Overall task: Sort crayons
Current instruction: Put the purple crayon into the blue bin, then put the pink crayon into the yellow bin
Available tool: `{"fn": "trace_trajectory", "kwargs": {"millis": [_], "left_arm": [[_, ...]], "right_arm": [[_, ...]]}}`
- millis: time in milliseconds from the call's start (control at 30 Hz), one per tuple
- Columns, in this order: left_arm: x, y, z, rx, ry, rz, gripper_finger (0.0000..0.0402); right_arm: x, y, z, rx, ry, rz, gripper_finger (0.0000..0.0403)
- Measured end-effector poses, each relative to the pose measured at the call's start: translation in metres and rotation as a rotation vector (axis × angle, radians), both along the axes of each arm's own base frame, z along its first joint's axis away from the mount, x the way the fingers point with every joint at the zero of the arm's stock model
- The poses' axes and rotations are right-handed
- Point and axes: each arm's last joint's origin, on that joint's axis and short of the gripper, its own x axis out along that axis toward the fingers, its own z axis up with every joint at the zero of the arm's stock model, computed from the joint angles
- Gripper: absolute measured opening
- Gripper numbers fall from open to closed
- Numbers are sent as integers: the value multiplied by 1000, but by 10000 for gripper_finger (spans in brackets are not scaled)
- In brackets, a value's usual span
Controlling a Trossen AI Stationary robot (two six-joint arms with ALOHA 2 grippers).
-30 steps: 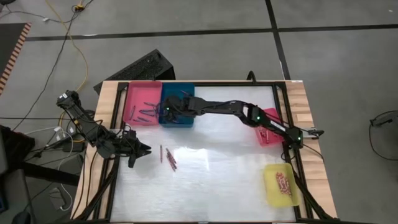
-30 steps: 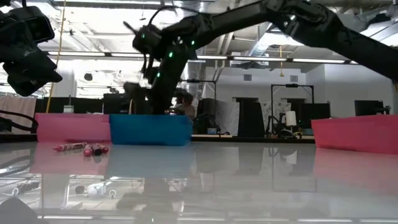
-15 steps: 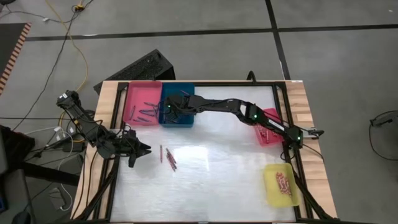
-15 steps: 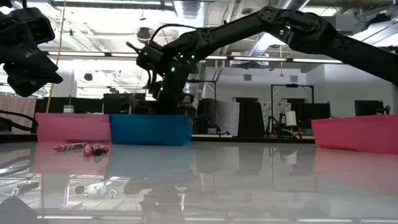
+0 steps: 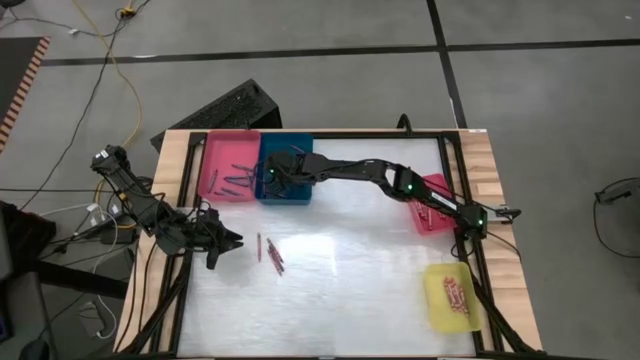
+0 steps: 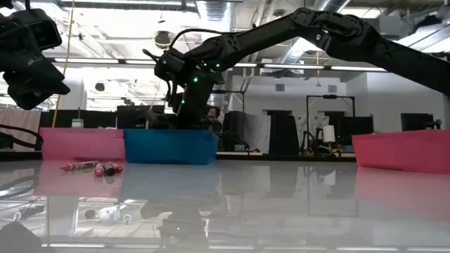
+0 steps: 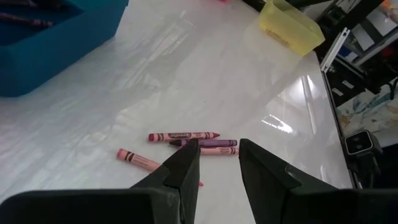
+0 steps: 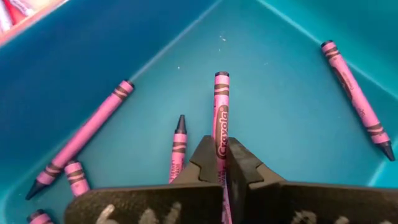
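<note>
My right gripper (image 8: 224,148) reaches into the blue tray (image 5: 285,172) at the table's far left and is shut on a purple crayon (image 8: 221,106). Several more purple crayons (image 8: 87,140) lie flat on the tray floor. My left gripper (image 7: 217,163) is open and empty, hovering near the table's left edge (image 5: 225,240) just short of a few loose crayons (image 7: 184,135) that lie flat on the white table (image 5: 270,252). The pink tray (image 5: 228,165) beside the blue one holds several crayons. My right gripper pinches the purple crayon between its two fingers around the crayon's middle. The crayon lies along the fingers and sticks out ahead of them over the tray floor. Whether its far tip (image 8: 221,76) touches the floor, I cannot tell.
A red tray (image 5: 432,200) with crayons stands at the table's right edge, and a yellow tray (image 5: 452,295) with crayons at the near right. My right arm (image 5: 380,178) spans the far half of the table. The white middle of the table (image 5: 360,270) lies bare but for the few loose crayons near my left gripper.
My right gripper has gone down into the blue tray and has then kept still there. My left arm has kept still.
</note>
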Motion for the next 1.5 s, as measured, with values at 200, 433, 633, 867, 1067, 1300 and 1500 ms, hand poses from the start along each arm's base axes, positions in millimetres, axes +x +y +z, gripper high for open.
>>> {"fn": "trace_trajectory", "kwargs": {"millis": [200, 433, 633, 867, 1067, 1300, 1500], "left_arm": [[0, 0, 0, -7, 0, 3, 102], [0, 0, 0, -16, 1, 5, 102], [0, 0, 0, -16, 0, 6, 102], [0, 0, 0, -18, 1, 6, 102], [0, 0, 0, -20, -2, 6, 102], [0, 0, 0, -23, -1, 8, 102], [0, 0, 0, -24, 0, 9, 102]], "right_arm": [[0, 0, 0, 0, 4, 1, 11], [-1, -3, 0, 24, -18, -47, 30], [-3, -6, 1, 27, -4, -10, 82], [-11, -8, 36, 65, -54, 89, 111], [-27, 2, 93, 89, -146, 168, 112], [-50, 56, 146, 195, -181, 348, 112], [-54, 138, 147, 238, -85, 506, 112]]}}
